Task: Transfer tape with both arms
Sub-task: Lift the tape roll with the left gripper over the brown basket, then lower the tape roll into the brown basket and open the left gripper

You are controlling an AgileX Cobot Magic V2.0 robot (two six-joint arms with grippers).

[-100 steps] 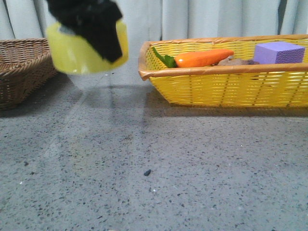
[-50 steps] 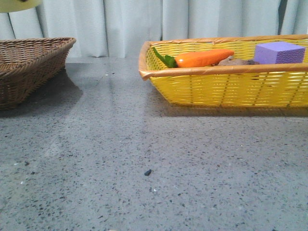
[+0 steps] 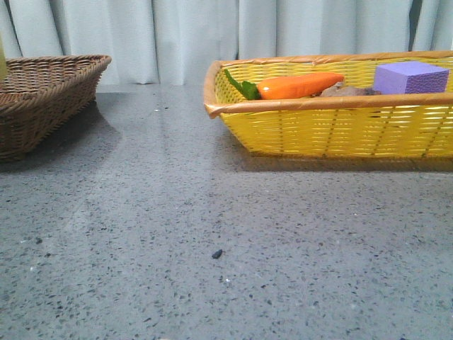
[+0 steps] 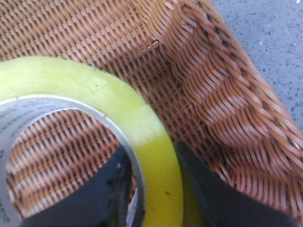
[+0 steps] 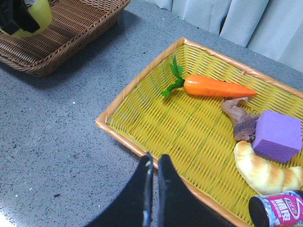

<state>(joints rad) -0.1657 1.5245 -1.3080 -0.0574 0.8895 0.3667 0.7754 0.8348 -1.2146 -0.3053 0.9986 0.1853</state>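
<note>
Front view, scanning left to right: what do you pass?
Brown wicker basket → bare grey table → yellow basket, and inside it: carrot → purple block. A brownish thing between carrot and block is too hidden to name.

Yellow tape roll [image 4: 142, 142], white core, clamped in left pincer [image 4: 156, 189].

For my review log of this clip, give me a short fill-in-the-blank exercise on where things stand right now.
1. The left gripper holds the tape above the ____ basket.
2. The right gripper is shut and holds ____.
3. In the yellow basket, the purple block lies beside a ____-coloured carrot.

Missing words: brown; nothing; orange
</note>
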